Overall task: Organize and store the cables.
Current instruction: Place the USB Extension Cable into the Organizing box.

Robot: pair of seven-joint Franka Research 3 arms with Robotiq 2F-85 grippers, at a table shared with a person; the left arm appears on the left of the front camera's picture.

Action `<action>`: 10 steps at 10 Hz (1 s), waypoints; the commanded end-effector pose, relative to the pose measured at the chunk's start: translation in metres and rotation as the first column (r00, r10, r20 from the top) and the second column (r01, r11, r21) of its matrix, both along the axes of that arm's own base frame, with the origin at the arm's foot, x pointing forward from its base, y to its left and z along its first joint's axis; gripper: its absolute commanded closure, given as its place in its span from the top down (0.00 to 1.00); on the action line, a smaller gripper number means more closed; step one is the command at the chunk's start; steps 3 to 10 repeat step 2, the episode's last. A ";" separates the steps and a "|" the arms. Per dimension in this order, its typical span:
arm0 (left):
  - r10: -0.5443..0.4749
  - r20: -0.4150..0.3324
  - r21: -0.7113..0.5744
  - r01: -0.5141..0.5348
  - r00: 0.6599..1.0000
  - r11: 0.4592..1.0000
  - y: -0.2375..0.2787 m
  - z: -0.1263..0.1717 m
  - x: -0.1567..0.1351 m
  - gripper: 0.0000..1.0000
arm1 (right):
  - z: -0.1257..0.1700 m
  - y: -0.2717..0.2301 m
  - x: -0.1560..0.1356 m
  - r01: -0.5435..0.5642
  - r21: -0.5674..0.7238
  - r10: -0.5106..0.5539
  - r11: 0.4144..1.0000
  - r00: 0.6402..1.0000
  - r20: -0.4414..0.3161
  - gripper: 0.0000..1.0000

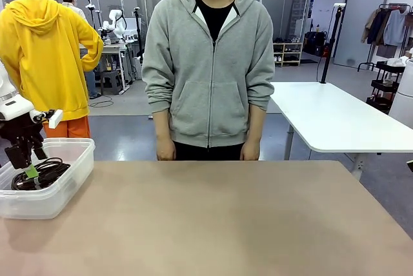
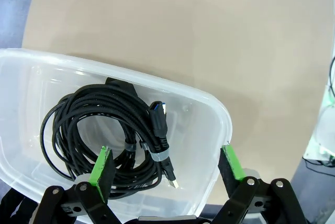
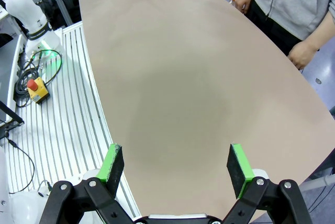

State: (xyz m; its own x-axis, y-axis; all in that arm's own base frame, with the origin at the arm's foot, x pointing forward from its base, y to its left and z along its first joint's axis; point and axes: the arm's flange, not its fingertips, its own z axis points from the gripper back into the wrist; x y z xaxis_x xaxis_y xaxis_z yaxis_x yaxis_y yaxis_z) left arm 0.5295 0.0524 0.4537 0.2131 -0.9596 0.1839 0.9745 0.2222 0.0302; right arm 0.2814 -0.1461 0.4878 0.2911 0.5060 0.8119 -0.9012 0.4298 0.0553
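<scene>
Coiled black cables (image 2: pixel 107 135) lie inside a clear plastic bin (image 2: pixel 207 130), tied with a small pale band, a plug end pointing toward the bin's near wall. My left gripper (image 2: pixel 166 169) hangs open just above the bin, one green pad (image 2: pixel 100 166) over the coils and the other past the bin's rim. In the front view the left gripper (image 1: pixel 27 167) sits over the bin (image 1: pixel 61 189) at the table's left edge, with the cables (image 1: pixel 44 174) under it. My right gripper (image 3: pixel 176 164) is open above bare tabletop, holding nothing.
A person in a grey hoodie (image 1: pixel 208 63) stands at the far side of the tan table (image 1: pixel 226 224), hands (image 3: pixel 301 55) down by the edge. A white table (image 1: pixel 329 118) stands behind on the right. A ribbed white platform (image 3: pixel 57 119) with cords borders the table.
</scene>
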 end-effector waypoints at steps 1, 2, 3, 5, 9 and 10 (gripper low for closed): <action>-0.008 0.003 0.004 0.008 1.000 1.000 0.003 0.002 0.004 1.00 | 0.001 0.000 -0.001 0.000 0.010 0.000 1.000 1.000 0.008 1.00; -0.008 0.003 0.004 0.008 1.000 1.000 0.003 0.002 0.004 1.00 | 0.001 0.000 -0.001 0.000 0.010 0.000 1.000 1.000 0.008 1.00; -0.008 0.003 0.004 0.008 1.000 1.000 0.003 0.002 0.004 1.00 | 0.001 0.000 -0.001 0.000 0.010 0.000 1.000 1.000 0.008 1.00; -0.008 0.003 0.004 0.008 1.000 1.000 0.003 0.002 0.004 1.00 | 0.001 0.000 -0.001 0.000 0.010 0.000 1.000 1.000 0.008 1.00; -0.008 0.003 0.004 0.008 1.000 1.000 0.003 0.002 0.004 1.00 | 0.001 0.000 -0.001 0.000 0.010 0.000 1.000 1.000 0.008 1.00; -0.008 0.003 0.004 0.008 1.000 1.000 0.003 0.002 0.004 1.00 | 0.001 0.000 -0.001 0.000 0.010 0.000 1.000 1.000 0.008 1.00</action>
